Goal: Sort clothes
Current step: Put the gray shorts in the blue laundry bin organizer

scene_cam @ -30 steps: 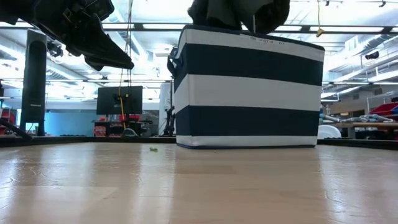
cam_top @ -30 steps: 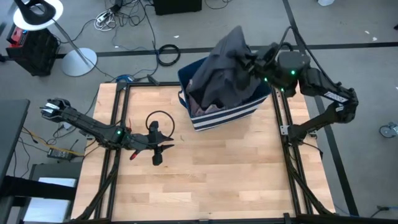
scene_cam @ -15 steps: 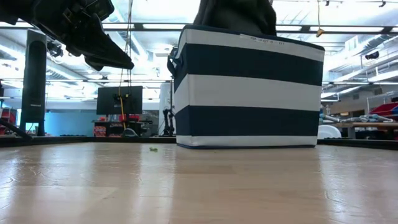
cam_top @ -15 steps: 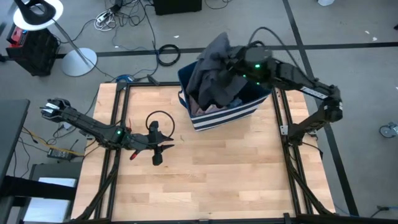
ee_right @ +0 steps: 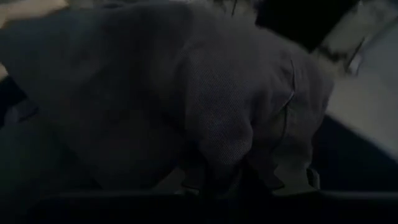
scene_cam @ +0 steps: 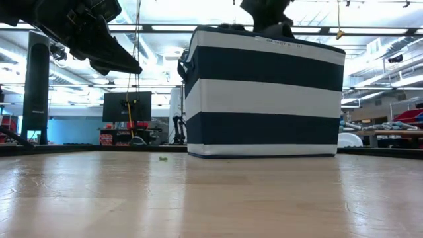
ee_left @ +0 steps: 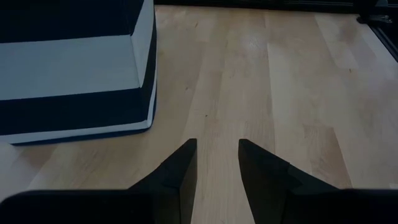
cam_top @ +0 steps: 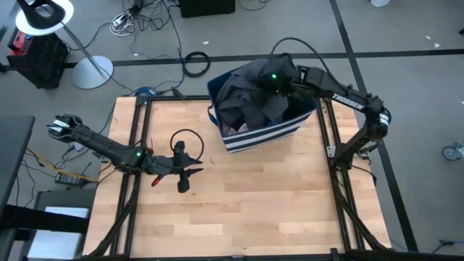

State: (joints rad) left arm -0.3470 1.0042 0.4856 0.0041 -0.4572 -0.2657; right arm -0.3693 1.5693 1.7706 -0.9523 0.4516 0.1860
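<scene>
While the left arm just waits over the left part of the table [cam_top: 275, 210], the right gripper [cam_top: 273, 78] is down at the top of the striped bin [scene_cam: 264, 99], which stands at the far edge of the table, a bit right of the middle. From overhead, the bin is stuffed with a dark grey garment [cam_top: 246, 98] that bulges above its rim, and the right arm reaches in from the right side with its wrist right over that heap. In the right wrist view the same grey fabric [ee_right: 186, 93] fills nearly everything, bunched up right at the jaws, so they look closed narrow on a fold of it, pinching the cloth. The low view shows the right gripper's dark end [scene_cam: 268, 16] poking up above the bin's rim.

The left gripper [ee_left: 216, 163] hovers above bare wood, near the bin's front corner as seen from its own wrist camera. Its jaws stand a little apart with nothing between them, just table planks showing through the gap.

A coiled black cable [cam_top: 185, 139] lies on the floor beyond the table's far edge.
</scene>
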